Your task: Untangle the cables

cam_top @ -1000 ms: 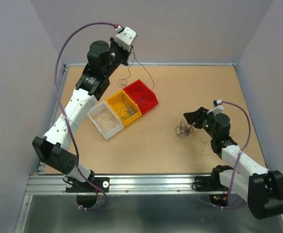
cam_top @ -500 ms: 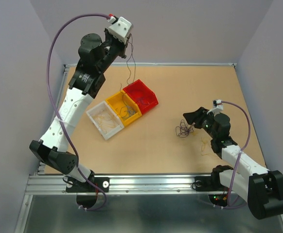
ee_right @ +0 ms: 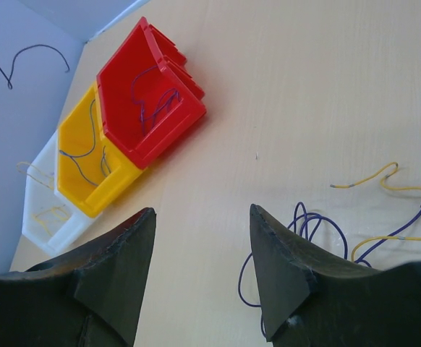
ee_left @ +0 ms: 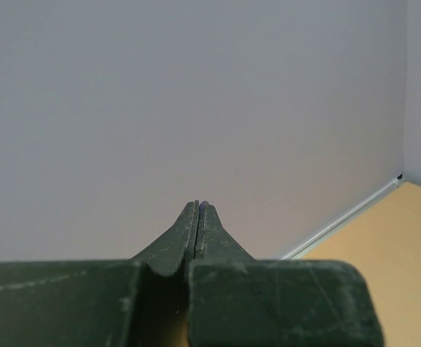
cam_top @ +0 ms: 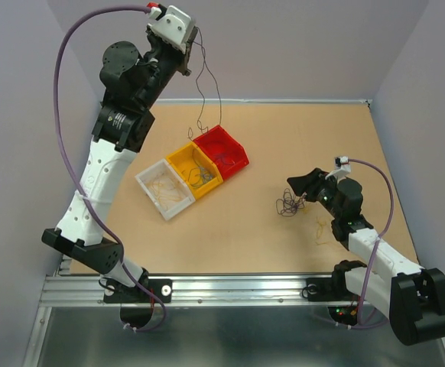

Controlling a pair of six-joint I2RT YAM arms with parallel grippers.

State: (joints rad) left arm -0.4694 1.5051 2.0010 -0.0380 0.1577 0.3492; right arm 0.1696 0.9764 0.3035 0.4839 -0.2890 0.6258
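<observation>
The left gripper (ee_left: 199, 210) is held high above and behind the red bin (cam_top: 240, 162), jaws pressed tight on one dark cable (ee_right: 43, 47), judged so that the strand hangs free of the rest; the tangled clump (cam_top: 287, 204) is left on the table well to the right of the red bin; the right gripper (ee_right: 202, 213) is poised just beside it, jaws partly parted and empty; a yellow bin (cam_top: 178, 159) and a white bin (cam_top: 152, 177) adjoin the red bin's left; loose yellow strands (ee_right: 373, 176) beyond the clump may be snagged.
</observation>
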